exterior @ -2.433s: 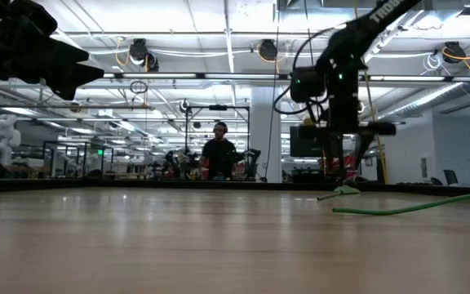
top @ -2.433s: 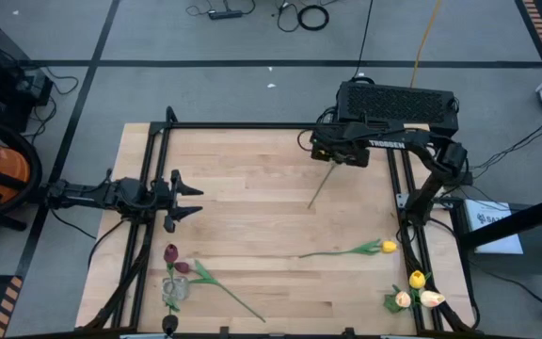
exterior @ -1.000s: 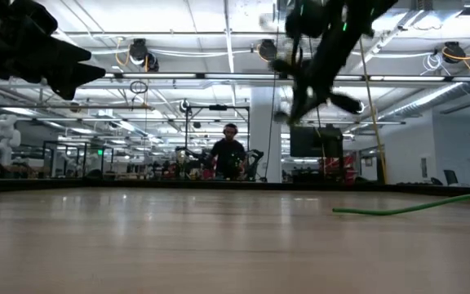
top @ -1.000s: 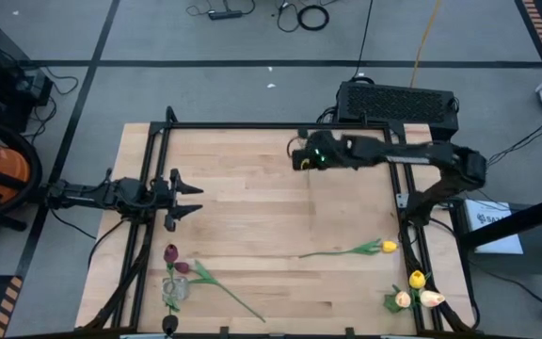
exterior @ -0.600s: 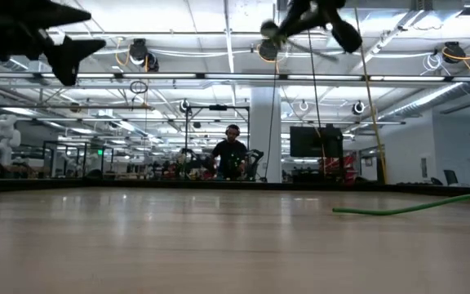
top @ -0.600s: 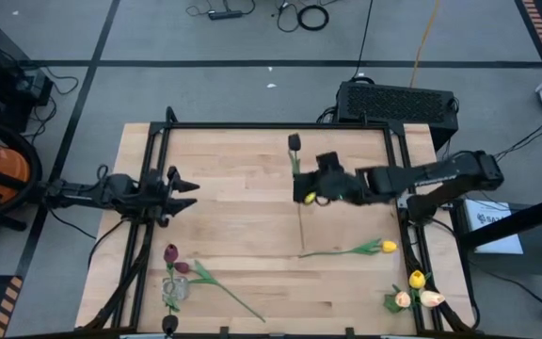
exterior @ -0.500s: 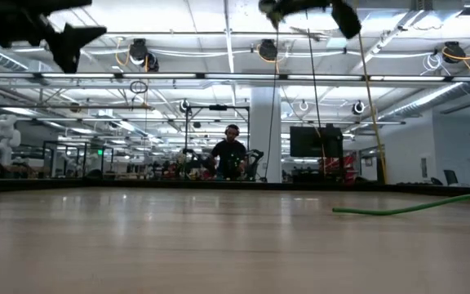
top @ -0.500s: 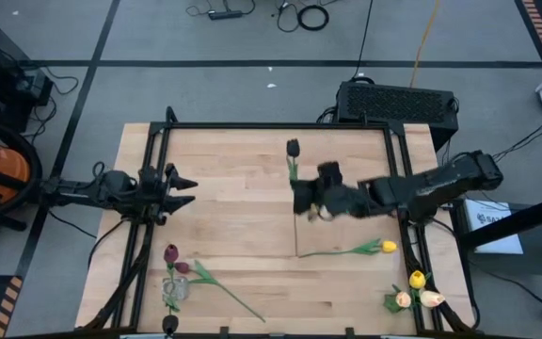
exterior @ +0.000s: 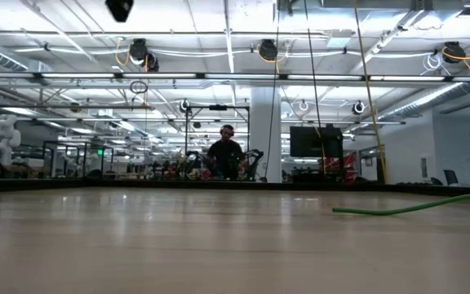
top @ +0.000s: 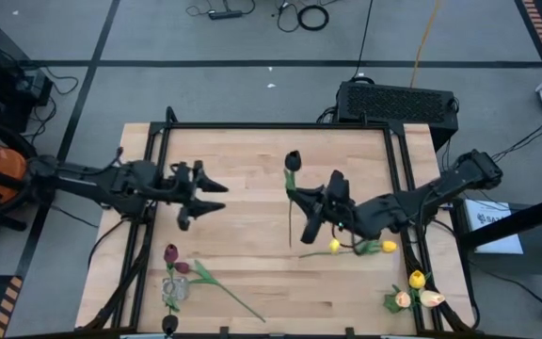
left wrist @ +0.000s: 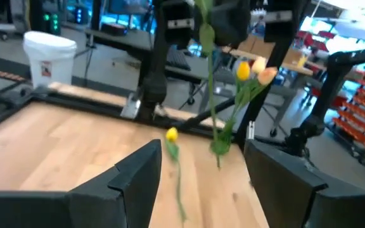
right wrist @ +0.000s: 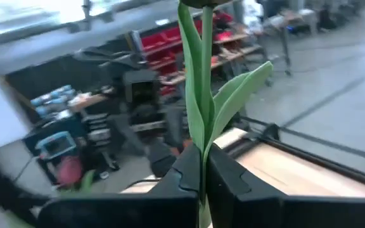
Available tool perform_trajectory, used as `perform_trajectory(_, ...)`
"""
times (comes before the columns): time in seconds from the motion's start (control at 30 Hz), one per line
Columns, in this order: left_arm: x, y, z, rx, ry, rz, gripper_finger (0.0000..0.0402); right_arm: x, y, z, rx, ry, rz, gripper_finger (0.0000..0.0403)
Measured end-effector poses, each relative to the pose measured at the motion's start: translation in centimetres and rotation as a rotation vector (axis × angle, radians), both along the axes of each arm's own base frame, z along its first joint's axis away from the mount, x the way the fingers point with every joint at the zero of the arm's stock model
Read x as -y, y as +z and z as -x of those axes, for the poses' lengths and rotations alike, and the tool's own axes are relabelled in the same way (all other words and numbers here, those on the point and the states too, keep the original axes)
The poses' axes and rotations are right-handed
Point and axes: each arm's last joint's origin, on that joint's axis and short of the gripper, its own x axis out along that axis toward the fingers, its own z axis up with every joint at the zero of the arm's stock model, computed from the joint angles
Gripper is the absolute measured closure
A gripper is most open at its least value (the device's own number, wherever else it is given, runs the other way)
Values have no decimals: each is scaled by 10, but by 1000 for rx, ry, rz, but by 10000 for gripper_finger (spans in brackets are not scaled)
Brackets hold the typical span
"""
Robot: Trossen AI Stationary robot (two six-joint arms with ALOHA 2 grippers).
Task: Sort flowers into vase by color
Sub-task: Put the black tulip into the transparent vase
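Holding dark tulip point(top: 293, 160) in right tool point(top: 310, 213)

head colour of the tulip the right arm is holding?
Dark maroon, clearest in the high view.

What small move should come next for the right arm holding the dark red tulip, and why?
Probably carry it toward the left gripper, which waits open over the table's left half. The right gripper is shut on the dark red tulip at mid-table, and the vase with the other dark red tulips stands at the near left corner, likely beyond its reach.
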Motion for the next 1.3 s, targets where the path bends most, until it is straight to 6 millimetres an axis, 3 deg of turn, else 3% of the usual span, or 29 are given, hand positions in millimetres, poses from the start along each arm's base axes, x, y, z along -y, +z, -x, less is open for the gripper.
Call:
perform_trajectory(0.1,4,12,-22,44,0,7,169,-10,3,4,-1,36,51,403)
perform_trajectory(0.3,11,21,-61,138,-1,21,169,-26,-12,-5,-56,98,114,403)
perform_trajectory(0.57,21,12,-96,200,-113,33,169,-34,-24,-18,-67,147,162,402)
perform_trajectory(0.93,29,6,-115,204,-133,35,169,-28,-25,-21,-80,179,172,402)
perform_trajectory(1.3,27,15,-115,312,-86,43,169,-16,-29,-28,-113,183,170,402)
